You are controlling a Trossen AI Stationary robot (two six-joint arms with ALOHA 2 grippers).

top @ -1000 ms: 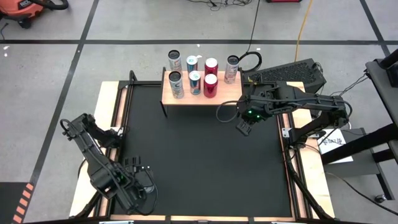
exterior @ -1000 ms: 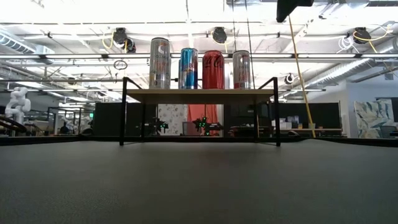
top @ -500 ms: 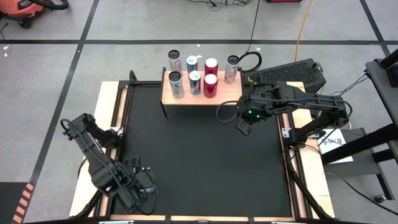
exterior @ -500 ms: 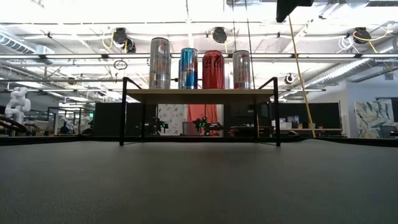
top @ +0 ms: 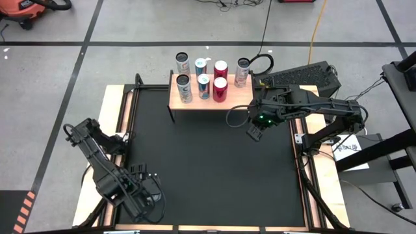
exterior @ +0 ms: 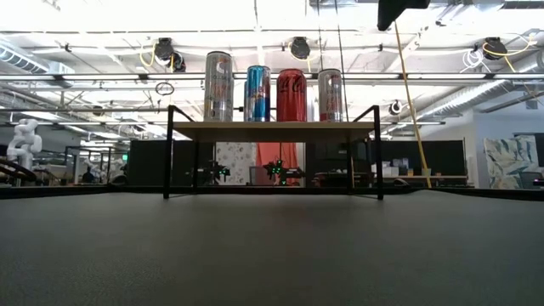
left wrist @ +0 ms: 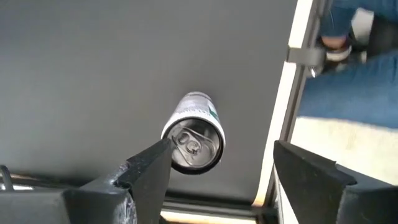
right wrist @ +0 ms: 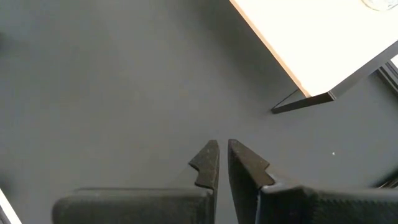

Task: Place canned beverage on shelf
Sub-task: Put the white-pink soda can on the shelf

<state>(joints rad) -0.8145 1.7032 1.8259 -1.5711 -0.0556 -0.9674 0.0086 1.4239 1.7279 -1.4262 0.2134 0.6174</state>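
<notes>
Silver-topped, one can (left wrist: 193, 134) sits on the black mat (top: 208, 169) at the near left of the table, close to the mat's edge and well apart from the shelf (top: 234, 96). Its lid and pull tab face straight up into the left wrist camera, so its long axis runs toward that camera and it appears to stand upright. The body below the lid is pale with a dark patch.

The left gripper (left wrist: 222, 148) hangs over this can with its fingers spread to either side. One fingertip (left wrist: 155, 163) is at the can's rim, though I cannot tell if it touches. The other stands clear with mat showing between, so the can is not clamped.

Seven more cans (top: 184, 88) stand upright on the light-wood shelf at the far edge of the mat. From above there are four in the back row and three in front: three silver, two blue and two red. From table height only four show abreast, in the order silver, blue, red, silver.

The right gripper (right wrist: 222, 149) hovers over the mat just off the shelf's right front corner. Its two fingers are pressed almost together and hold nothing.
</notes>
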